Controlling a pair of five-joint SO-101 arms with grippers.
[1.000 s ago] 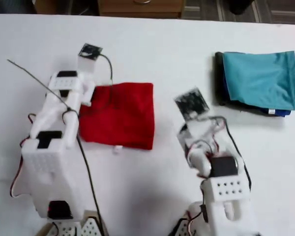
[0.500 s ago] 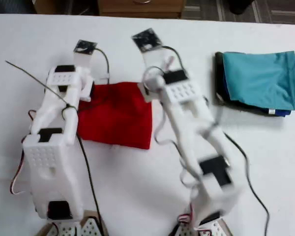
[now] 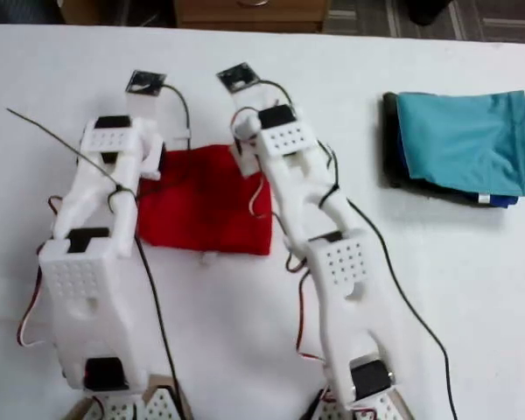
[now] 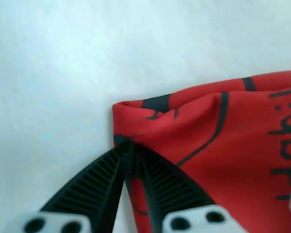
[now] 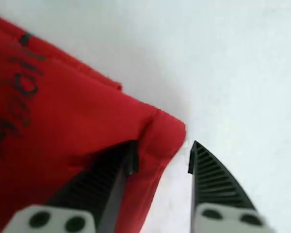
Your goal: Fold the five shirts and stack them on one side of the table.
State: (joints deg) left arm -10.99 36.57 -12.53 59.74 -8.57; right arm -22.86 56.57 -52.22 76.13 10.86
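A folded red shirt [image 3: 206, 210] lies in the middle of the table between both arms. My left gripper [image 4: 131, 145] is shut on its far left corner, pinching the red shirt [image 4: 203, 126] at the fold; from above, the left gripper [image 3: 155, 162] sits at that corner. My right gripper [image 5: 163, 155] is open, its fingers straddling the far right corner of the red shirt [image 5: 63, 126]. In the high view the right gripper [image 3: 245, 156] hangs over that corner. A stack of folded shirts [image 3: 462, 144], teal on top of blue and black, lies at the right side.
The white table [image 3: 472, 289] is bare at the near right and along the far edge. Cables trail from both arms, and a thin wire [image 3: 52, 136] sticks out to the left of the left arm.
The right arm swung from just right of the red shirt over to the red shirt's far right corner. The left arm kept its hold and edged slightly away, nudging the shirt.
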